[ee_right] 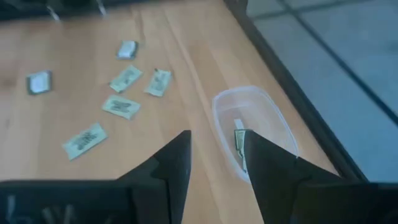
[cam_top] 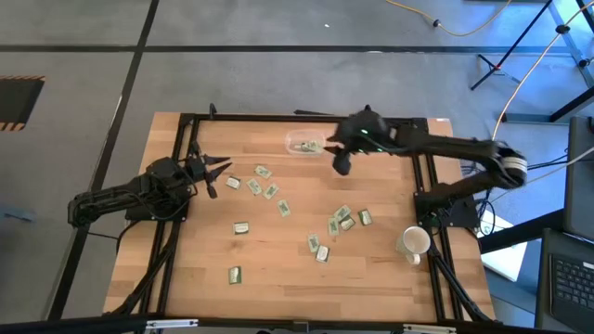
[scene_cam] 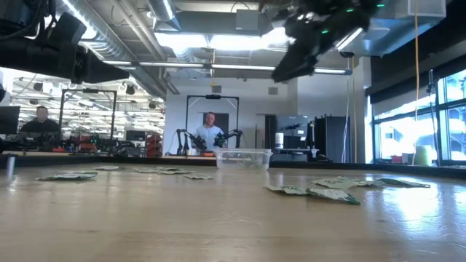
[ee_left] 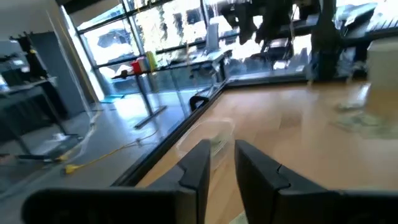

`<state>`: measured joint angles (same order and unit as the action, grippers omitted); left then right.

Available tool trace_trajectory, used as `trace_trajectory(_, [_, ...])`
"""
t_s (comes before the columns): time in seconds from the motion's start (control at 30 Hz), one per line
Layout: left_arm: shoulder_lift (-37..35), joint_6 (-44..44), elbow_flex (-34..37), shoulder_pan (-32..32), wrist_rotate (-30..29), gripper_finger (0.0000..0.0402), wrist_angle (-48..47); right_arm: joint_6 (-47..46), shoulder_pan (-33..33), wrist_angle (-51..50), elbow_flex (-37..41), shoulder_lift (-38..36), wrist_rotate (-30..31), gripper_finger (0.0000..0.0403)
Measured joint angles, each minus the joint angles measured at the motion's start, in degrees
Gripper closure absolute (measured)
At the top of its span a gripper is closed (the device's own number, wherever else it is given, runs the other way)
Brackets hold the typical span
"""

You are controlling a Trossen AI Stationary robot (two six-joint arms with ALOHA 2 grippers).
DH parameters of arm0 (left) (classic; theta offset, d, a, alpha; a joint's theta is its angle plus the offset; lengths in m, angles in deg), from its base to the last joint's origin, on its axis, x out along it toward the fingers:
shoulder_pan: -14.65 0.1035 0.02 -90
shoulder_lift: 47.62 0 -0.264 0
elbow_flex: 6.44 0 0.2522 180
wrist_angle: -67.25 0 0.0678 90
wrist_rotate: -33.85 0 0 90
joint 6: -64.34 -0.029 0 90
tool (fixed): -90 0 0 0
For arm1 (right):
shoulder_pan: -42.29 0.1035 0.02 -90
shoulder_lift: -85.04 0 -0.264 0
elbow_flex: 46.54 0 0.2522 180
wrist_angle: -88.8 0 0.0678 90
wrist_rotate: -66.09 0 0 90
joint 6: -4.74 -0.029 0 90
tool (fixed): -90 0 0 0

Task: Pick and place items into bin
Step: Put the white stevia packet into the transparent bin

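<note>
We judged the packets [cam_top: 272, 191] light, thin and floppy, best pinched by a lifted edge. About thirteen lay scattered around the counter [cam_top: 278, 269] centre, with at least one in the single clear bin [cam_top: 305, 145] at twelve. The right gripper [ee_right: 214, 155] hung over that bin, jaws partly open and empty; the left gripper [cam_top: 219, 172], at nine o'clock, stood slightly parted, holding nothing.

White cup [cam_top: 414, 242] on wooden table [cam_top: 278, 269], near one corner
</note>
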<state>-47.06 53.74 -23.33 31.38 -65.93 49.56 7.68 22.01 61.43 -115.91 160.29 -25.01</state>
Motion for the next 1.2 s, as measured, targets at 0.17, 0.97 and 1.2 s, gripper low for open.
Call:
trace_trajectory(0.17, [4.5, 3.4, 0.0, 0.0, 6.1, 0.0305, 2.2, -1.9, 1.5, 5.6, 8.3, -9.1, 0.0, 0.0251])
trace_trajectory(0.97, [75.5, -6.5, -39.4, 3.0, 12.0, 0.0289, -17.2, -2.0, 1.8, 9.5, 16.4, -20.7, 0.0, 0.0251])
trace_trajectory(1.2, [87.5, -12.2, -44.7, 8.1, 18.3, 0.0298, -17.0, 0.8, 1.8, 9.5, 16.4, -20.6, 0.0, 0.0251])
